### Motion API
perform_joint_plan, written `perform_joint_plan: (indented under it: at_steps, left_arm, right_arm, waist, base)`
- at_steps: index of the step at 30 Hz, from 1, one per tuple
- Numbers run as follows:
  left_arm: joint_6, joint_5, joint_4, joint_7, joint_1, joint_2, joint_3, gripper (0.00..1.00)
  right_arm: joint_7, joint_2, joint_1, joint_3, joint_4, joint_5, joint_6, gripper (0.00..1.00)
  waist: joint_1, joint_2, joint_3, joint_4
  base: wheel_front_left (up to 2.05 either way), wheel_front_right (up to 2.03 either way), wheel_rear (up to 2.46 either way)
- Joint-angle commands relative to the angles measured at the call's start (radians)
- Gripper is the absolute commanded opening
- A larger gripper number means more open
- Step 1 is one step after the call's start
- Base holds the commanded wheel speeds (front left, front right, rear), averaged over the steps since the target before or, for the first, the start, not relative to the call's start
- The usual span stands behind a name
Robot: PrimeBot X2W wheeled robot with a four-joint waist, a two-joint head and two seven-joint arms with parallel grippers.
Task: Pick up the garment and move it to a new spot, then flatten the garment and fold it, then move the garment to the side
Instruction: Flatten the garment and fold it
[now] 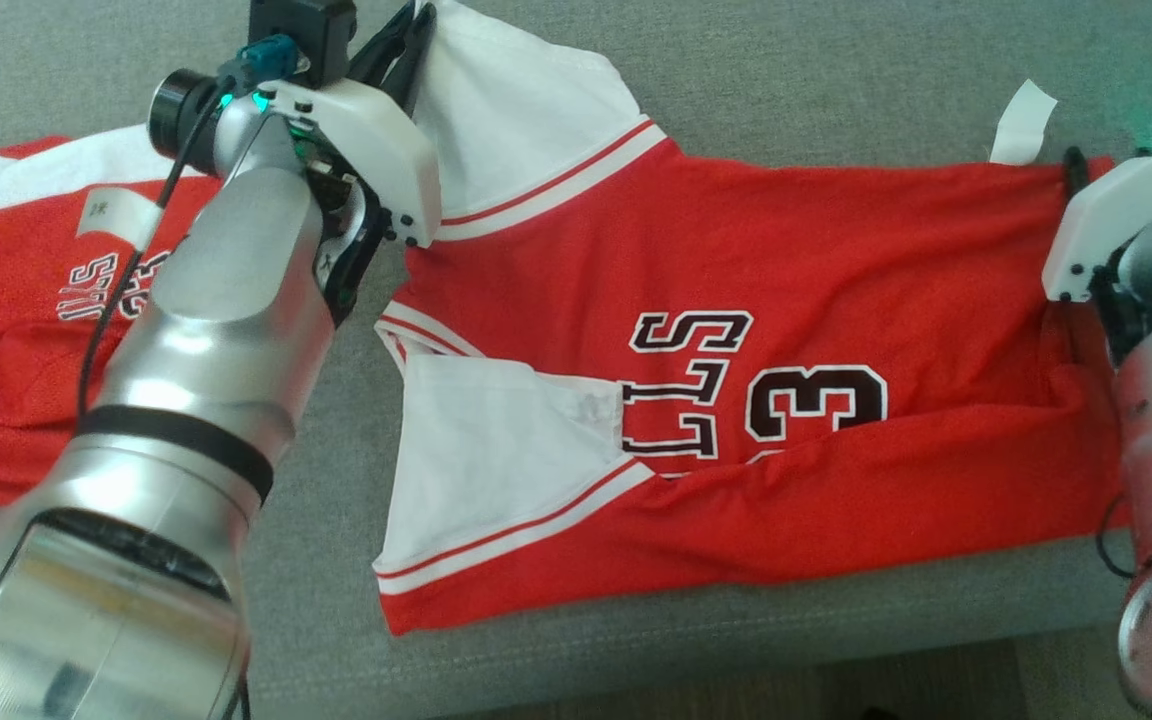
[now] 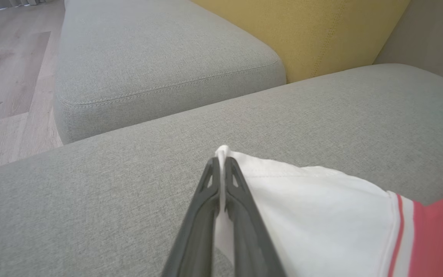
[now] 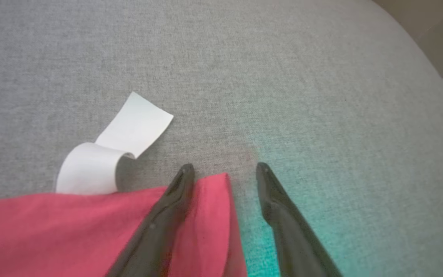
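Observation:
The garment (image 1: 736, 270) is a red jersey with white sleeves and black lettering, spread across the grey sofa seat (image 1: 836, 70). My left gripper (image 1: 421, 20) is shut on the edge of the far white sleeve (image 2: 313, 207); in the left wrist view its fingertips (image 2: 220, 161) pinch the white fabric. At the jersey's far right corner, my right gripper (image 3: 224, 167) stands open, its fingers straddling the red hem corner (image 3: 210, 215), one finger lying on the cloth. In the head view that right gripper (image 1: 1074, 170) sits at the hem.
A second red jersey (image 1: 6, 330) lies crumpled at the left. A white label (image 3: 114, 146) curls off the hem beside my right gripper. A yellow cushion (image 2: 302, 30) and wooden floor (image 2: 6, 77) lie beyond. The sofa's front edge (image 1: 736, 650) runs close below the jersey.

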Motion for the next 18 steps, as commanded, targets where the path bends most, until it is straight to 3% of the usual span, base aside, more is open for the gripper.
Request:
perform_joint_plan:
  at_steps: [1,9,18]
  left_arm:
    - [0.009,-0.011,-0.024,-0.009,-0.061,0.038,0.019,0.0]
    - [0.014,-0.017,-0.023,-0.01,-0.063,0.041,0.016,0.0]
    - [0.033,-0.034,-0.04,-0.012,-0.067,0.061,0.036,0.0]
  right_arm:
    - [0.018,0.018,-0.001,0.001,0.01,0.011,-0.001,0.0]
    - [0.002,0.019,-0.017,-0.017,0.034,0.029,-0.001,0.0]
    - [-0.178,0.028,-0.085,-0.008,0.015,0.078,-0.001,0.0]
  waist:
    - [0.0,0.0,-0.002,-0.001]
    - [0.0,0.0,-0.008,-0.003]
    - [0.0,0.0,-0.028,-0.011]
  base:
    - [0.0,0.0,0.0]
    - [0.0,0.0,0.0]
    - [0.0,0.0,0.0]
